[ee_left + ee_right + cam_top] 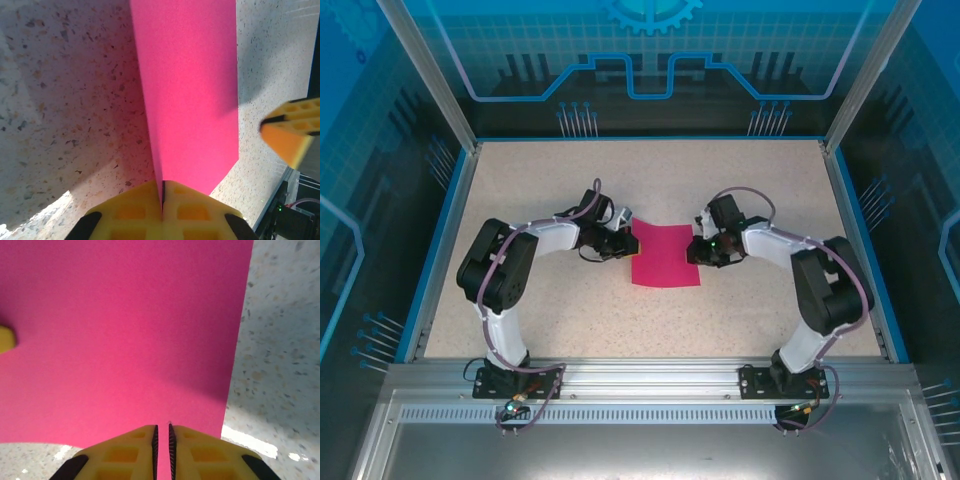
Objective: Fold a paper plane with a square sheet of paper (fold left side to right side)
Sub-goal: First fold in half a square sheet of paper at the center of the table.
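The square sheet of paper (665,258) is magenta-pink and lies mid-table between the two arms. My left gripper (628,243) is at its left edge. In the left wrist view this gripper (163,182) is shut on that edge, and the sheet (190,90) rises from the yellow fingers and bends away. My right gripper (694,250) is at the sheet's right edge. In the right wrist view its jaws (162,426) stand almost together, a thin slit between them, tips over the flat sheet (125,330). I see nothing pinched in the slit.
The speckled beige tabletop (570,320) has a raised blue rim (440,250) on three sides. One yellow finger of the right gripper (290,132) shows at the right of the left wrist view. A yellow fingertip (5,339) shows at the left of the right wrist view.
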Motion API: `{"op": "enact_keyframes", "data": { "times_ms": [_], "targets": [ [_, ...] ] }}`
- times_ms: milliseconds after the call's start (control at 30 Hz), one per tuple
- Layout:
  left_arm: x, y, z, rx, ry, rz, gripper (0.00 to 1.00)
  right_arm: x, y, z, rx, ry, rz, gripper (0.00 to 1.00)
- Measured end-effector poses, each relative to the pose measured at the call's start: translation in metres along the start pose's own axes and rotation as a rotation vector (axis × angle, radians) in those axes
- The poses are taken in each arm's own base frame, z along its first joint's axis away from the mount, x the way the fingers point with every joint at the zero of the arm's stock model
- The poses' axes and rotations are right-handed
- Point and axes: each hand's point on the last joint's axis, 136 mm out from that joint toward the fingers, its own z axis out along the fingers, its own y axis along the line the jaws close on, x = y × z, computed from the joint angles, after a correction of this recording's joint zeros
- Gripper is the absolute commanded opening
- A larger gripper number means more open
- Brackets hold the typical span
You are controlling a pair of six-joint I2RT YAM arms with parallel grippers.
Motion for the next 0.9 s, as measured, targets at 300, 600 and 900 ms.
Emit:
{"op": "enact_keyframes", "data": {
  "times_ms": [300,600,900],
  "targets": [
    [-0.001,-0.017,0.000,0.076,0.012,-0.026,0.39,0.008,-0.006,0.020,0.047,0.067,-0.036,0.17],
    [-0.011,-0.076,0.008,0.242,-0.005,-0.005,0.56,0.008,-0.007,0.021,0.042,0.062,-0.050,0.18],
    [-0.017,-0.092,0.030,0.282,0.018,0.008,0.56,0.010,-0.007,0.013,-0.059,0.008,0.004,0.28]
  ]
}}
